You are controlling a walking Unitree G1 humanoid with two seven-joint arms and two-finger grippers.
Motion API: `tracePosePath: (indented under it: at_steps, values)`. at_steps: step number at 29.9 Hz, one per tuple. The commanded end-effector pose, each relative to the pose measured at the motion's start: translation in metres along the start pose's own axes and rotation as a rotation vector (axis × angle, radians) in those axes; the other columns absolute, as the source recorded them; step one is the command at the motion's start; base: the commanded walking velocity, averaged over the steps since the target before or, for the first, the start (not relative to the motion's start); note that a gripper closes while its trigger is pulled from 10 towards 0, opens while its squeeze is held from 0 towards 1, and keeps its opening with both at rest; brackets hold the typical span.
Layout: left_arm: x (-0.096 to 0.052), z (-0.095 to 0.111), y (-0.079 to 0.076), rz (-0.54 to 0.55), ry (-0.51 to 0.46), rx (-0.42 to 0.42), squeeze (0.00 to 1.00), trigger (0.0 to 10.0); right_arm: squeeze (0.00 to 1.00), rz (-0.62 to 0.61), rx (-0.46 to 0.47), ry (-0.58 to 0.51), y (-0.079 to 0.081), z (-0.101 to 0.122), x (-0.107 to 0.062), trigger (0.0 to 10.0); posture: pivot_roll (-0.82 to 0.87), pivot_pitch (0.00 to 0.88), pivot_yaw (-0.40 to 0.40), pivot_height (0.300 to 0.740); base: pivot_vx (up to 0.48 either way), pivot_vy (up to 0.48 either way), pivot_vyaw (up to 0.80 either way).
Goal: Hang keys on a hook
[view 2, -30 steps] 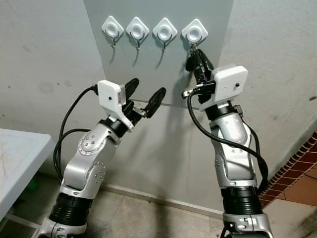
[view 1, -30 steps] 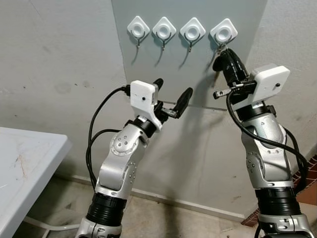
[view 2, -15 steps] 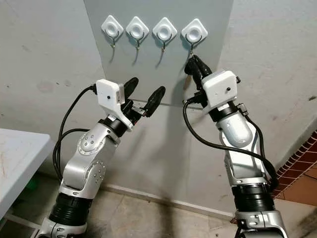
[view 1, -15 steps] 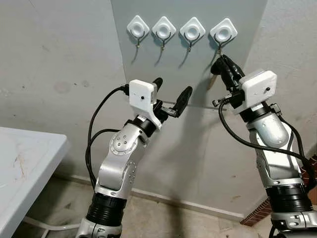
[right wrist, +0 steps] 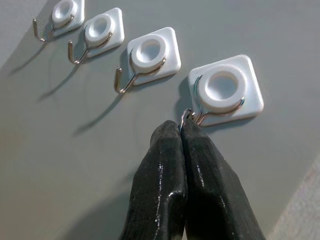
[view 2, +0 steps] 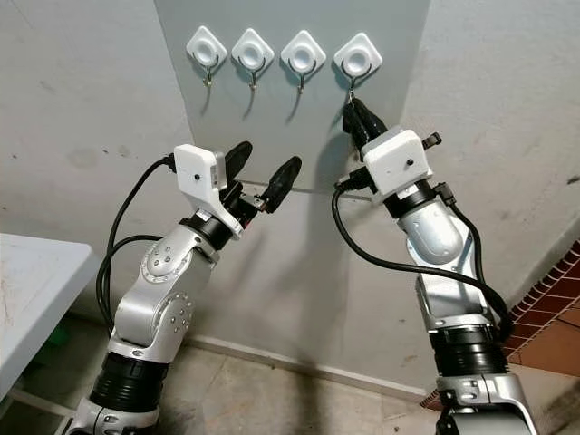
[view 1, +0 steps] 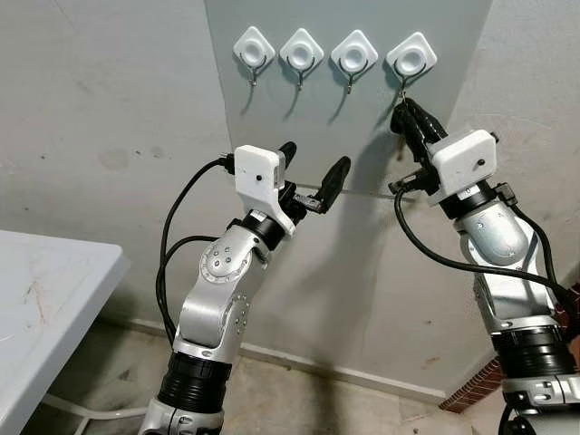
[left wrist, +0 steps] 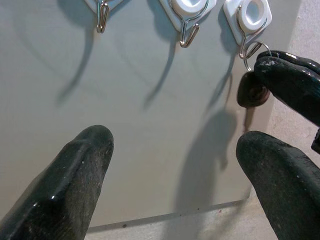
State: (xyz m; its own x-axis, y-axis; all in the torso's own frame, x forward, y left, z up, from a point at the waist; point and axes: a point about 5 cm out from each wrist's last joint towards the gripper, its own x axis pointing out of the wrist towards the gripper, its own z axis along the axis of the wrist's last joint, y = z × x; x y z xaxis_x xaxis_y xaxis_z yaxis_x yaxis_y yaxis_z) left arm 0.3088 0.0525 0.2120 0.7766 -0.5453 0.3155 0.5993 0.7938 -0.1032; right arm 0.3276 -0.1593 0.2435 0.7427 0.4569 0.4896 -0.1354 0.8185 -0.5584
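Note:
Four white diamond-shaped hooks sit in a row on a grey wall panel (view 1: 272, 118). My right gripper (view 1: 404, 111) is raised just under the rightmost hook (view 1: 410, 62), shut on the keys. In the left wrist view a dark key head (left wrist: 251, 94) shows below its fingers (left wrist: 290, 75), and the silver key ring (left wrist: 261, 46) overlaps that hook's wire curl. In the right wrist view the pressed fingertips (right wrist: 172, 145) touch the hook's wire (right wrist: 200, 116). My left gripper (view 1: 316, 157) is held open lower down in front of the panel, holding nothing.
The three other hooks (view 1: 300, 52) to the left carry nothing. A white table (view 1: 45, 299) stands at lower left. The concrete wall (view 1: 109, 109) surrounds the panel, and red brick flooring (view 2: 553, 308) shows at lower right.
My right wrist turned, while the fingertips stayed with the keys just under the rightmost hook. The left arm has stayed still.

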Motion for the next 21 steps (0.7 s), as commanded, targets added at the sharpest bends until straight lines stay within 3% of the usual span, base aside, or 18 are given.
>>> tracePosePath:
  at_steps: [1, 15, 20, 21]
  values:
    - [0.003, 0.008, 0.0, 0.003, -0.021, 0.012, 0.0, 10.0, 0.0, 0.018, -0.036, -0.024, 0.0, 0.004, 0.006, 10.0, -0.07, 0.005, 0.033, 0.74, 0.0, 0.0, 0.0]
    - [0.003, 0.009, -0.001, 0.005, -0.026, 0.004, 0.0, 10.0, 0.0, 0.1, -0.215, -0.003, -0.006, 0.0, 0.008, 10.0, -0.07, 0.0, 0.031, 0.74, 0.0, 0.0, 0.0]
    - [0.003, 0.009, -0.001, 0.006, -0.028, 0.001, 0.0, 10.0, 0.0, 0.109, -0.212, 0.016, -0.004, -0.005, 0.006, 10.0, -0.06, 0.0, 0.03, 0.74, 0.0, 0.0, 0.0]
    - [0.003, 0.009, -0.001, 0.005, -0.028, 0.001, 0.0, 10.0, 0.15, 0.111, -0.209, 0.022, -0.003, -0.006, 0.005, 10.0, -0.06, 0.0, 0.028, 0.74, 0.0, 0.0, 0.0]
